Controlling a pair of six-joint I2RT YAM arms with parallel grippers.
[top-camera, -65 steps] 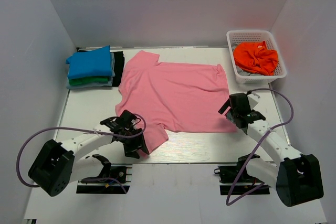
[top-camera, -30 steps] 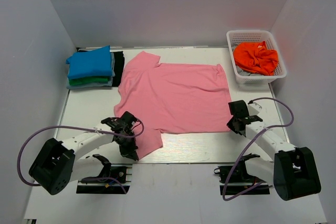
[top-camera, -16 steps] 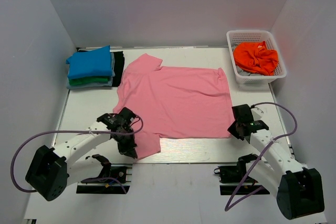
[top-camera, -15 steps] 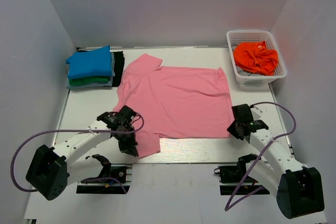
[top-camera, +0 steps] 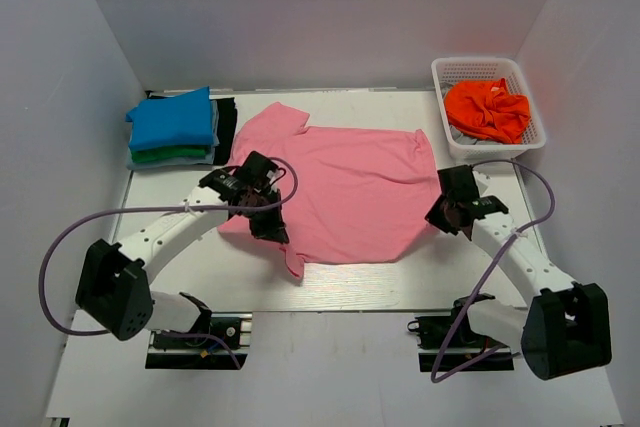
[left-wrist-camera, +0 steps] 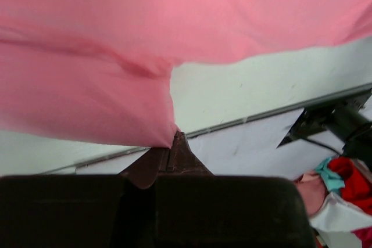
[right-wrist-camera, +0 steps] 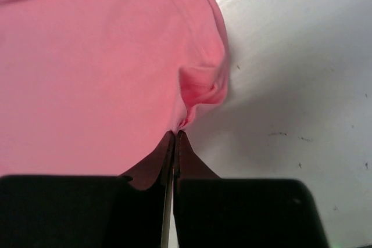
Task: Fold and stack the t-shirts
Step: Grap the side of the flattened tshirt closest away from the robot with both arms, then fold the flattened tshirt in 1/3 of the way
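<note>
A light pink t-shirt point(top-camera: 350, 187) lies spread on the white table, its near corners lifted. My left gripper point(top-camera: 268, 219) is shut on the shirt's near left part, and the cloth point(left-wrist-camera: 87, 103) hangs from its tips point(left-wrist-camera: 173, 141). On the right, my right gripper point(top-camera: 440, 215) is shut on the shirt's near right corner point(right-wrist-camera: 200, 88), pinched at the tips point(right-wrist-camera: 176, 134). A folded bright blue t-shirt point(top-camera: 172, 119) tops a folded green one point(top-camera: 165, 156) at the back left. An orange t-shirt point(top-camera: 487, 109) sits crumpled in the basket.
A white lattice basket point(top-camera: 520, 145) stands at the back right. A dark patch point(top-camera: 227, 127) lies beside the folded stack. White walls close in the table on three sides. The arm bases and purple cables sit along the near edge.
The left gripper has carried its part of the pink shirt's near edge away from the front edge toward the back; the right has barely moved.
</note>
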